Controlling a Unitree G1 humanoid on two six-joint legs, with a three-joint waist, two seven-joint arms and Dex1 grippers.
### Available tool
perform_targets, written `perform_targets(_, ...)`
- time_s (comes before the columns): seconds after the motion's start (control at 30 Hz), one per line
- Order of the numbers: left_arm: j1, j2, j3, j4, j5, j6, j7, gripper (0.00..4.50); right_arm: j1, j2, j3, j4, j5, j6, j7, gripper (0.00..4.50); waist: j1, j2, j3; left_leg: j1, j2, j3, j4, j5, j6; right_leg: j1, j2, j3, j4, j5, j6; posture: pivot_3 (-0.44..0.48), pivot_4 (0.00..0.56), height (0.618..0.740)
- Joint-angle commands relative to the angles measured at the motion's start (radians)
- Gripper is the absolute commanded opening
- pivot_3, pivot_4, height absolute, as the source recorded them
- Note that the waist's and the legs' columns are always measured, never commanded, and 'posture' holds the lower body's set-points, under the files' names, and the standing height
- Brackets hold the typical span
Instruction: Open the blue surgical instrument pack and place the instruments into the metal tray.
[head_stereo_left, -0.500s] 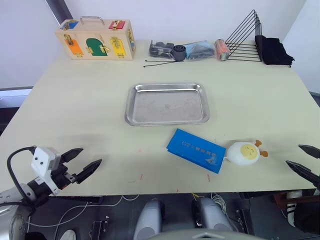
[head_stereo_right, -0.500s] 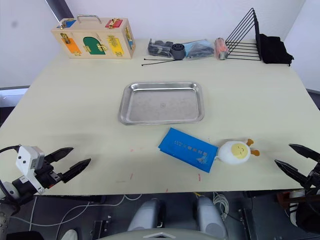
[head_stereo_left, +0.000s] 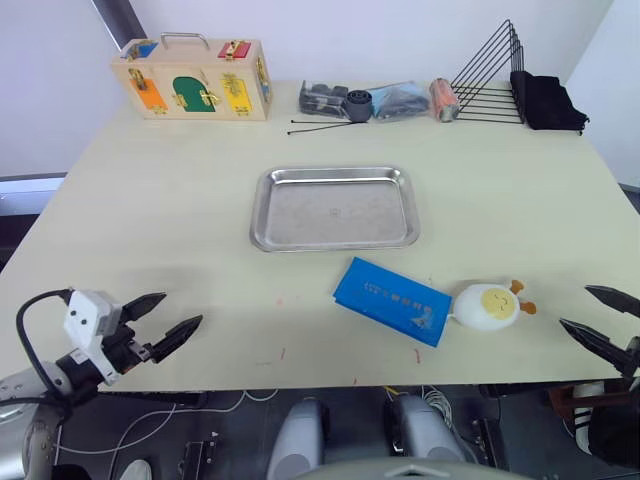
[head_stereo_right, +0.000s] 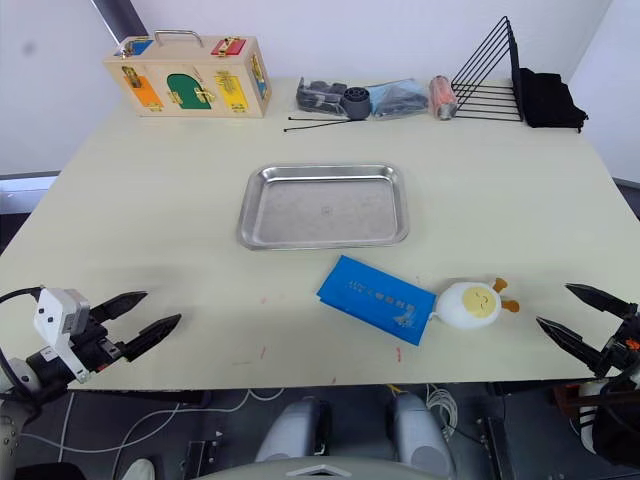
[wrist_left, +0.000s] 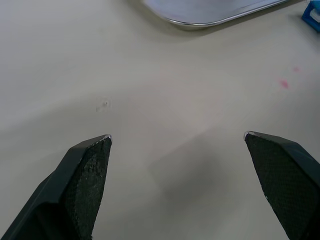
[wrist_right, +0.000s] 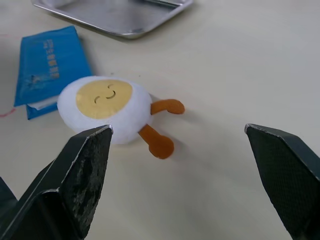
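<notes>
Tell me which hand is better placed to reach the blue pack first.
Probably the right hand: it hovers open beside the plush egg, which touches the blue pack. The open left hand is farther away, near the table's left front edge.

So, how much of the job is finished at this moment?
Nothing looks done: the blue pack lies closed on the table, beside the egg plush, and the metal tray holds no instruments. Nothing is in hand: the left pincer and right pincer are open near the table's front edge. Opening the pack and moving the instruments remain.
</notes>
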Motion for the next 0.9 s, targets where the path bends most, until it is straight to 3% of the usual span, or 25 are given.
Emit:
perform_targets(0.03,-0.026,0.029,-0.023,0.003,0.011,-0.027,-0.034,4.50,0.013,-0.005,-0.007,-0.104,0.066,0.061,-0.013,4.45,0.000,0.000,0.000,0.000,0.000,0.000,0.000,0.000,0.000,0.000,0.000,0.000,0.000,0.000,0.000,0.000,0.150,0.740)
perform_targets(0.2,-0.130,0.068,-0.102,-0.027,-0.028,0.038,-0.094,4.50,0.051,0.012,0.051,-0.299,0.060,0.133,-0.115,4.45,0.003,0.000,0.000,0.000,0.000,-0.001,0.000,0.000,0.000,0.000,0.000,-0.001,0.001,0.000,0.000,0.000,0.150,0.740)
perform_targets(0.37,-0.247,0.085,-0.208,-0.003,-0.025,0.047,-0.174,4.50,0.091,0.006,0.105,-0.409,0.076,0.133,-0.072,4.45,0.007,0.000,0.000,-0.001,0.000,-0.002,0.001,0.000,0.000,0.000,0.000,-0.001,0.001,0.000,0.000,0.000,0.150,0.740)
perform_targets(0.4,-0.276,0.081,-0.236,0.013,-0.016,0.038,-0.192,3.99,0.101,0.007,0.118,-0.421,0.074,0.132,-0.065,4.50,0.007,0.000,0.000,-0.001,0.000,-0.002,0.001,0.000,0.000,0.000,0.000,-0.001,0.001,0.000,0.000,0.000,0.150,0.740)
perform_targets(0.53,-0.388,0.059,-0.347,0.085,0.030,-0.007,-0.246,2.37,0.132,0.021,0.175,-0.460,0.057,0.138,-0.081,2.87,0.008,0.000,0.000,-0.001,-0.001,-0.002,0.001,0.000,0.000,0.001,0.000,-0.002,0.001,0.000,0.000,0.000,0.150,0.740)
perform_targets(0.67,-0.482,0.026,-0.423,0.151,0.062,-0.044,-0.273,0.26,0.160,0.055,0.243,-0.478,0.000,0.107,-0.113,0.65,0.007,-0.001,0.000,-0.002,-0.001,-0.003,0.005,0.000,0.000,0.001,0.002,-0.003,0.001,0.000,0.000,0.000,0.150,0.740)
perform_targets(0.7,-0.498,0.015,-0.438,0.164,0.069,-0.052,-0.277,0.00,0.168,0.069,0.258,-0.466,-0.025,0.092,-0.129,0.11,0.006,-0.001,0.000,-0.002,-0.001,-0.003,0.005,0.000,0.000,0.001,0.002,-0.003,0.002,0.000,0.000,0.000,0.150,0.740)
perform_targets(0.9,-0.564,-0.033,-0.501,0.234,0.106,-0.098,-0.296,0.00,0.179,0.137,0.347,-0.386,-0.178,0.005,-0.219,0.04,0.007,0.000,0.000,-0.003,-0.001,-0.003,0.006,0.000,0.000,0.001,0.002,-0.003,0.002,0.000,0.000,0.000,0.150,0.740)
